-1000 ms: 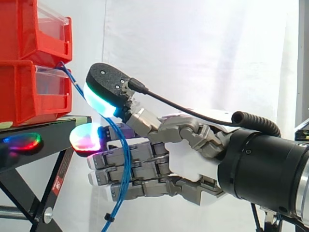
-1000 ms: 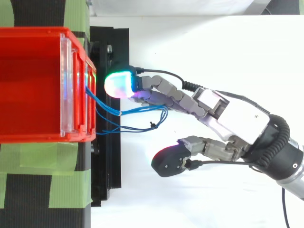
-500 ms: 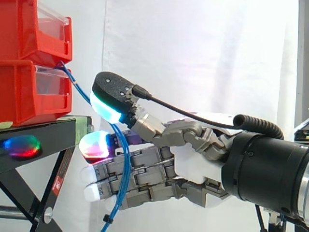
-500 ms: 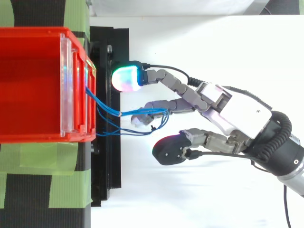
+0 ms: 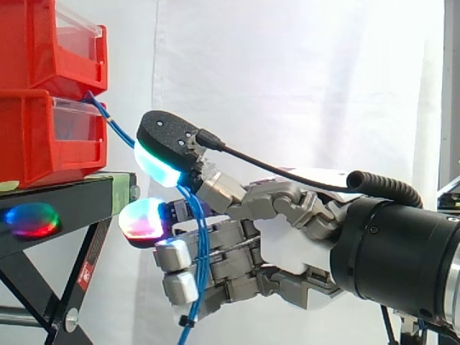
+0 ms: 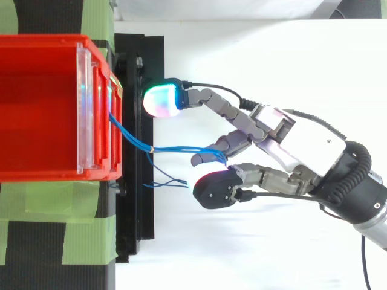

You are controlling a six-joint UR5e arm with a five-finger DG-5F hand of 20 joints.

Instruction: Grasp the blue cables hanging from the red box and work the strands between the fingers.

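A robot test lab: white curtain (image 5: pixel 302 86) behind red bins (image 5: pixel 32 154) on a black stand (image 5: pixel 83 201).

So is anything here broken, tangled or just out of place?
Nothing looks damaged. The blue cables spill out of the lower red bin and run to the hand, whose fingers are curled round them; a slack loop hangs free nearby. Odd-looking, but that matches the job.

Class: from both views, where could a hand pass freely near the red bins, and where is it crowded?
Free: the white surface either side of the hand, right of the black stand; also above the hand, before the white curtain. Crowded: between red bin and hand, where its fingers curl round the blue cables.
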